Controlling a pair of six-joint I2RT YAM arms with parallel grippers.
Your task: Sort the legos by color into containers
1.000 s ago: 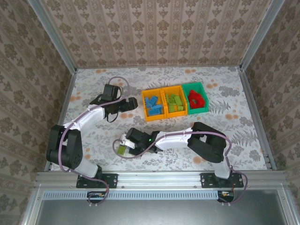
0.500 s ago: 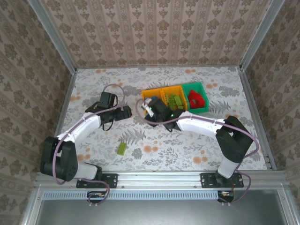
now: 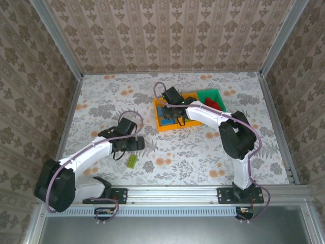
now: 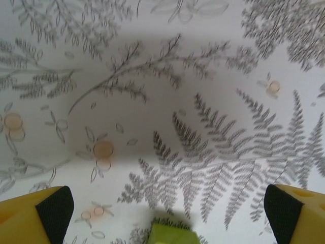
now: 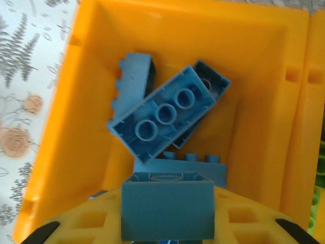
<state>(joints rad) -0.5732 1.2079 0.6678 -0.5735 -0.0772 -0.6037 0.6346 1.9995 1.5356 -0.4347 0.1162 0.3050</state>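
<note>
My right gripper [image 3: 169, 113] hangs over the left orange-yellow container [image 3: 166, 127], shut on a blue lego [image 5: 166, 211]. Below it in the right wrist view, more blue legos [image 5: 167, 114] lie inside that container [image 5: 86, 112]. The middle orange-yellow container [image 3: 195, 123] holds lime green legos and the green container [image 3: 218, 93] holds red ones. One lime green lego [image 3: 132, 161] lies loose on the table near the front left. My left gripper [image 3: 140, 144] stands open just behind it. The same lego [image 4: 172, 234] shows at the bottom edge between the fingertips [image 4: 53, 207].
The table is a floral white cloth [image 3: 203, 152] enclosed by patterned walls and metal rails [image 3: 177, 190]. The right arm stretches from its base up across the right half of the table to the containers. The left arm lies along the front left.
The right gripper swung from the front left of the table back to the left container with a blue lego. The left gripper came forward from the back toward the loose green lego.
</note>
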